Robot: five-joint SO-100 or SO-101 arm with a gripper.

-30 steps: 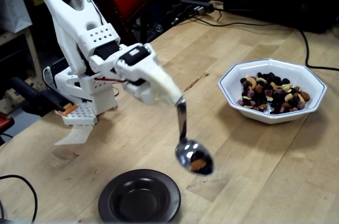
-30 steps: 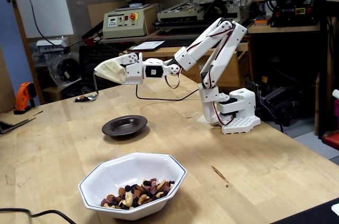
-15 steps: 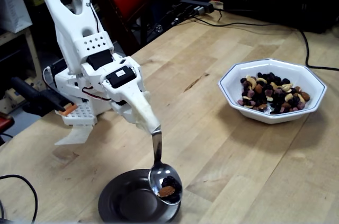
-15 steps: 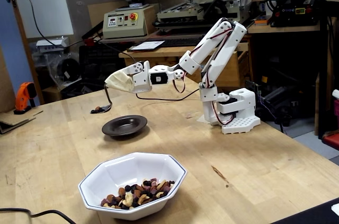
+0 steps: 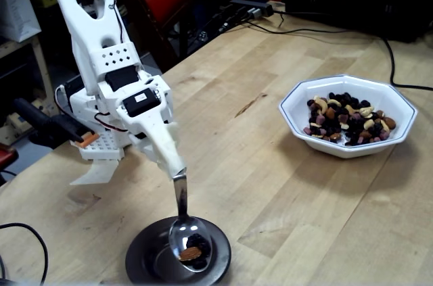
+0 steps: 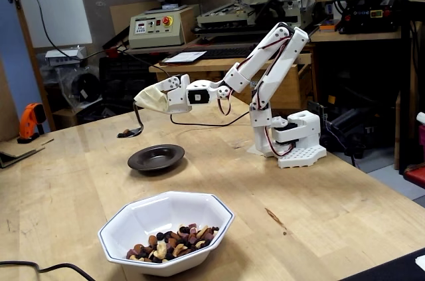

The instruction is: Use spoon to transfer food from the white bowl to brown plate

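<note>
My gripper (image 5: 174,168) (image 6: 141,103), wrapped in pale tape, is shut on the handle of the silver spoon (image 5: 188,240) (image 6: 131,131). The spoon's bowl hangs level over the brown plate (image 5: 145,259) (image 6: 157,158) and carries a brown almond and dark berries. In a fixed view the spoon sits above the plate's right half. The white bowl (image 5: 348,115) (image 6: 167,231) stands apart from the arm and holds the heap of food (image 5: 348,120) (image 6: 174,242), a mix of cashews, almonds and dark berries.
The arm's white base (image 5: 108,134) (image 6: 295,141) stands on the wooden table (image 5: 284,191). Black cables (image 5: 396,69) run behind the bowl, another cable (image 5: 27,245) lies at the near left. A workbench with machines (image 6: 219,15) rises behind the table.
The gripper has swung the loaded spoon away from the bowl's side and lowered it, from beside the brown plate to directly over it. The food stays in the spoon.
</note>
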